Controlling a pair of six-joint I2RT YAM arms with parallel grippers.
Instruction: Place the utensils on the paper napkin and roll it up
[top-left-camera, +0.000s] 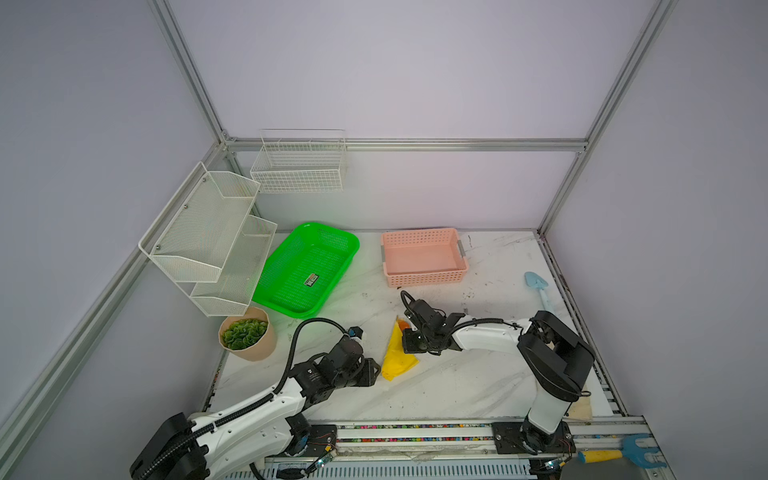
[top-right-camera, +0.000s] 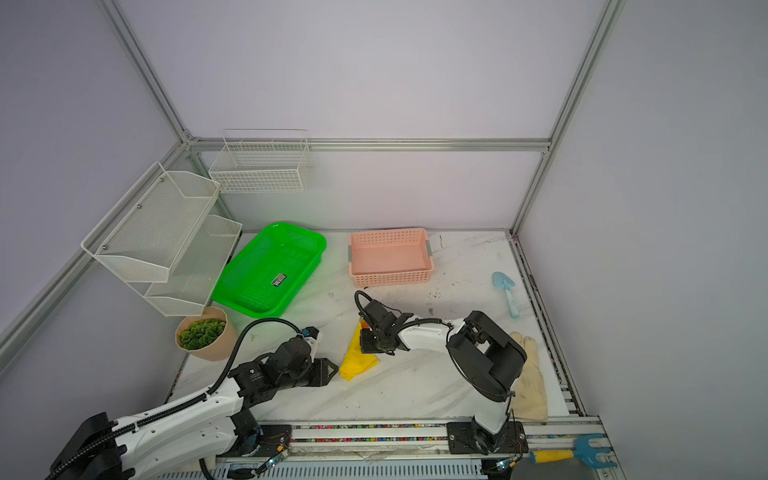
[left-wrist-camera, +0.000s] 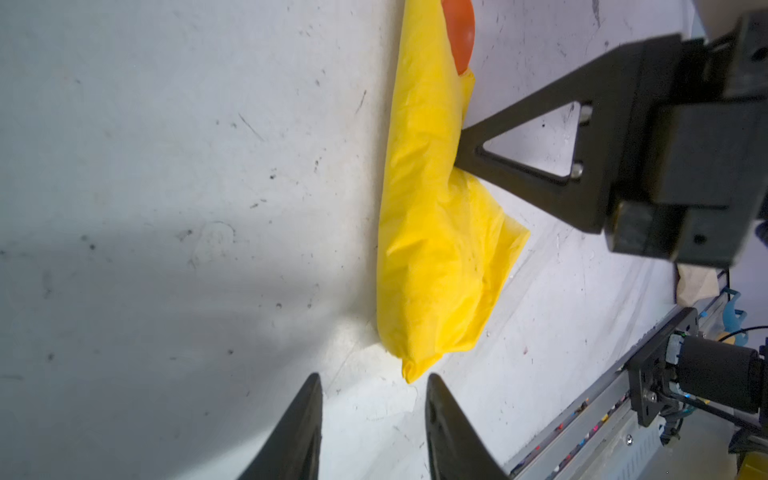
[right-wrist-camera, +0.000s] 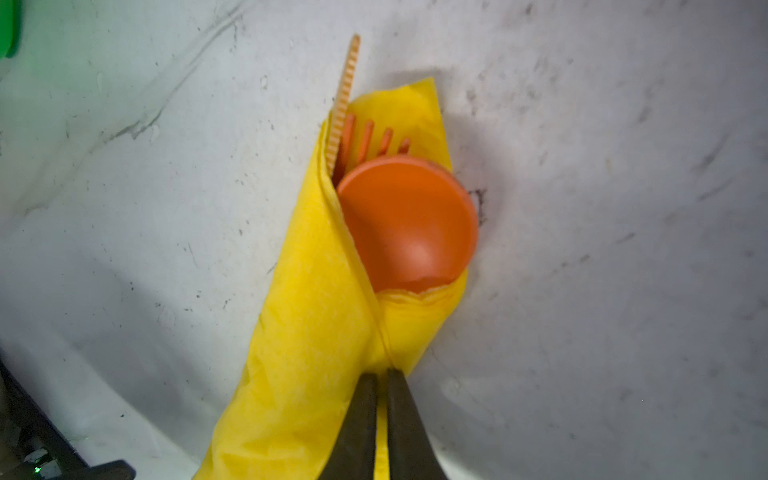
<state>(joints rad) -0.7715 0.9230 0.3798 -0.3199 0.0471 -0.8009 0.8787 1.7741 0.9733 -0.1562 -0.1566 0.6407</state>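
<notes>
Top views high, downward — wrist views close on napkin (left-wrist-camera: 432, 249)

The napkin (right-wrist-camera: 307, 332) is yellow, the utensils (right-wrist-camera: 409, 224) orange.

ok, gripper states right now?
Left gripper: open, holding nothing.
Right gripper: shut on the napkin.

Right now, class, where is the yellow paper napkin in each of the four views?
In a top view: paper napkin, rolled, just below centre.
In a top view: paper napkin, below and slightly left of centre.
Left wrist: paper napkin mid-picture, just ahead of the open left hand.
Right wrist: paper napkin mid-picture, pinched by the right hand.
Shared landmark: the orange spoon poking from the roll's end, in every view.
</notes>
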